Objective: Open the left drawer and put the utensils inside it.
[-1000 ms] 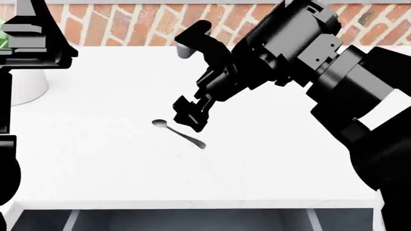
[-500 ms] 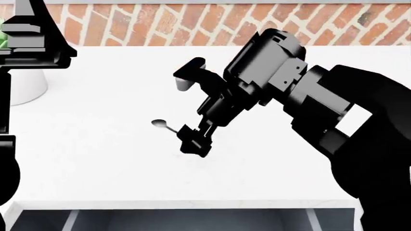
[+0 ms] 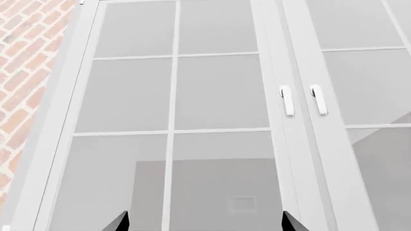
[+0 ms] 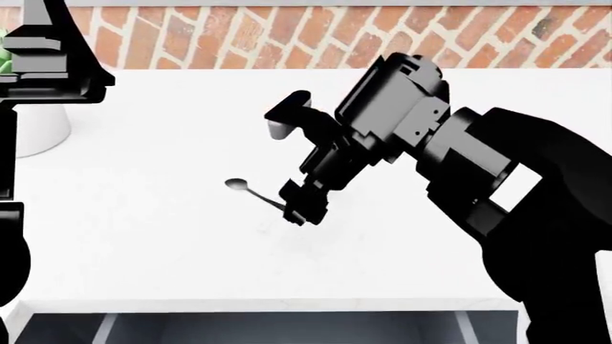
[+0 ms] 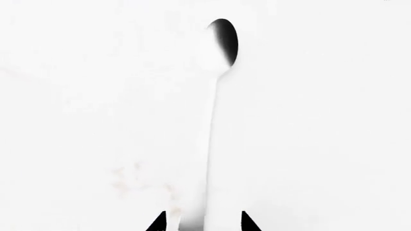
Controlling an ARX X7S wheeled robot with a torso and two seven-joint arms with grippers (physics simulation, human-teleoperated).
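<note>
Your left wrist camera shows only a white-framed glazed door [image 3: 173,120] with two small white handles [image 3: 301,100] and a strip of brick beside it. The two dark fingertips [image 3: 119,222] at the edge of that picture stand well apart with nothing between them, so your left gripper [image 3: 203,225] is spread and empty, pointed away from the work.

From the head camera, the spoon [image 4: 251,190] lies flat on the white countertop [image 4: 143,236], bowl toward your left arm's side, its handle running under the tip of your right gripper [image 4: 304,206]. The left drawer [image 4: 277,328] shows as an open dark cavity along the counter's near edge, close in front of the spoon. The knife is in none of the views.

Your right wrist camera looks straight along the spoon [image 5: 215,115]: its handle end passes between the two fingertips [image 5: 158,223], which stand either side of it with a gap. I judge the jaws parted around the handle and not yet pinching, though the contact itself is cut off at the frame edge.

Expect the spoon to be light, rigid and slick metal lying flush on a hard top. Close across the thin handle near its end, squarely, or it will probably skate or pivot.
</note>
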